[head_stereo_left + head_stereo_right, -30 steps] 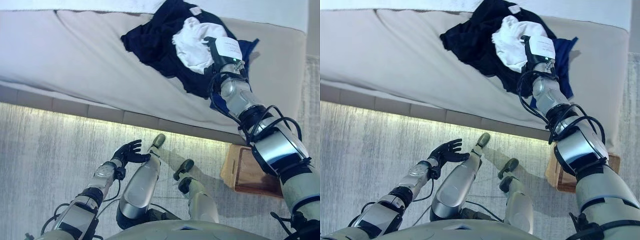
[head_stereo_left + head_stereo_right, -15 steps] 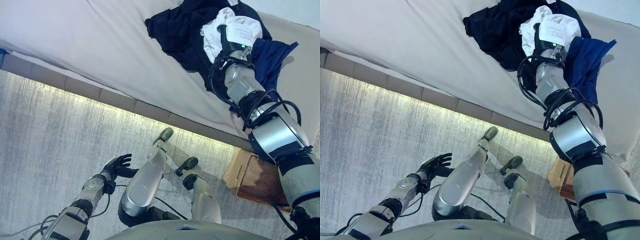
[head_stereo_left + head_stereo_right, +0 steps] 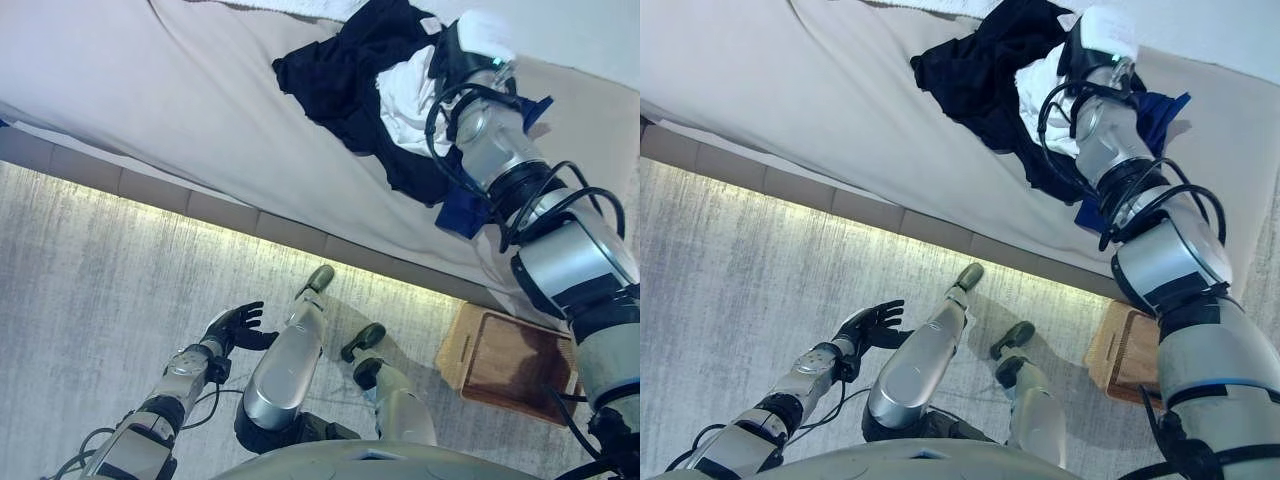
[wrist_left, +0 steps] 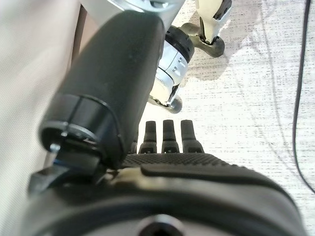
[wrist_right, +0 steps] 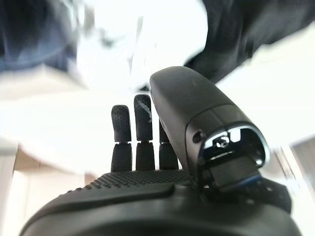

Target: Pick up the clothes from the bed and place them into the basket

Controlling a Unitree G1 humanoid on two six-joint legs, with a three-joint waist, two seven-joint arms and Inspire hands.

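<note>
A pile of clothes lies on the beige bed [image 3: 150, 90]: a dark navy garment [image 3: 335, 75], a white garment [image 3: 405, 100] on top of it, and a blue garment [image 3: 462, 212] partly under my right arm. My right hand [image 3: 447, 55] reaches over the far side of the pile beside the white garment. In the right wrist view its fingers [image 5: 134, 129] are straight and hold nothing, with white and dark cloth past them. My left hand [image 3: 232, 325] is open and idle low over the floor. The wooden basket [image 3: 470, 345] stands on the floor at the lower right.
The bed's padded edge [image 3: 200, 205] runs across the view between the floor and the clothes. A light grey rug [image 3: 90, 290] covers the floor. A white cover [image 3: 590, 30] lies along the far side of the bed.
The camera has shifted. My right hand has moved from on top of the white garment up toward the pile's far side. My left hand has moved a little sideways.
</note>
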